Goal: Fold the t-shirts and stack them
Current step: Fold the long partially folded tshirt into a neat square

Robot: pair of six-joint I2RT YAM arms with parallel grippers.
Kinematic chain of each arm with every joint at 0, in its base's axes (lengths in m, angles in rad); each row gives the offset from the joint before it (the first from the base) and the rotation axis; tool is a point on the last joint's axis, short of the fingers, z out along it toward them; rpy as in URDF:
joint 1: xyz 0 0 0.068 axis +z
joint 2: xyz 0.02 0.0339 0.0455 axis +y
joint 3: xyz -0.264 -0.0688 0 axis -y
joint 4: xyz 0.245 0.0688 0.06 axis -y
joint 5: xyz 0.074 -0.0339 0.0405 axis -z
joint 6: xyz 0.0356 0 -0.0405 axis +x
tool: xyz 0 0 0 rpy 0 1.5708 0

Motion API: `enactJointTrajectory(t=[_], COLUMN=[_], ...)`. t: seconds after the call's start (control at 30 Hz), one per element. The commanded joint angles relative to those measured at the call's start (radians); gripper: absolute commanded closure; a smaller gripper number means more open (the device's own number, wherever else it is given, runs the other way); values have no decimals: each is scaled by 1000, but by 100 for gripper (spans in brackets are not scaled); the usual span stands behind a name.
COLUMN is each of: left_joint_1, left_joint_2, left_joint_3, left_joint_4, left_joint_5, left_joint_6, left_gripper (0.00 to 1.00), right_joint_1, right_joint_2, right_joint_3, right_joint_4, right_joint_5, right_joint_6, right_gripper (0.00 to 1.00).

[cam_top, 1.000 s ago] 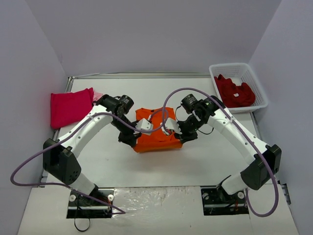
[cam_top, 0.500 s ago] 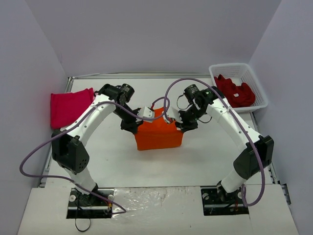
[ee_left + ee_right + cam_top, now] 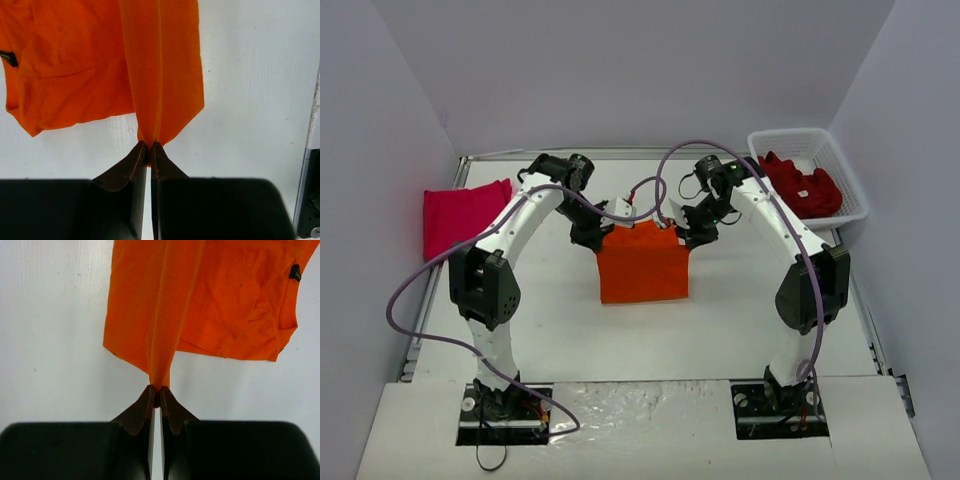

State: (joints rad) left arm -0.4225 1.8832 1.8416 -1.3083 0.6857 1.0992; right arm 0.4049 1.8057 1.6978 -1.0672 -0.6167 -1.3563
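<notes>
A bright orange t-shirt (image 3: 642, 265) lies folded in the middle of the table, its near edge lifted. My left gripper (image 3: 607, 232) is shut on the near left corner, and the cloth (image 3: 150, 75) hangs from the pinched fingertips (image 3: 149, 146). The right gripper (image 3: 678, 236) is shut on the near right corner, where the orange cloth (image 3: 200, 305) runs up from its tips (image 3: 157, 390). A magenta-pink t-shirt (image 3: 460, 215) lies folded at the left edge. Dark red t-shirts (image 3: 800, 186) fill the basket.
A white plastic lattice basket (image 3: 840, 160) stands at the back right corner. Purple cables loop from both arms over the table. The grey walls close in on the left, back and right.
Both grippers have carried the orange t-shirt's near edge away from the arm bases, toward the back. The cloth now lies flatter and squarer than before.
</notes>
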Motion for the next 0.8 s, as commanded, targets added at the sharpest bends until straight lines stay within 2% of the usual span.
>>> enactJointTrajectory(t=[0.0,0.47,0.77], left_joint_1=[10,86,108], left_joint_2=[17,209,306], left_joint_3=[82,313,403], left_joint_4=[-233,-281,-272], left_joint_5=[24,54,60], left_joint_6=[105,137,134], left_gripper=[97,98,98], right_joint_1=[-34,-90,-120], right_joint_2=[69,284,397], right_joint_3=[55,267,364], right_joint_4=[-31,-30,-20], right_joint_5=[8,-34,-52], right_joint_6=[13,-33,-46], right_gripper=[100,100,100])
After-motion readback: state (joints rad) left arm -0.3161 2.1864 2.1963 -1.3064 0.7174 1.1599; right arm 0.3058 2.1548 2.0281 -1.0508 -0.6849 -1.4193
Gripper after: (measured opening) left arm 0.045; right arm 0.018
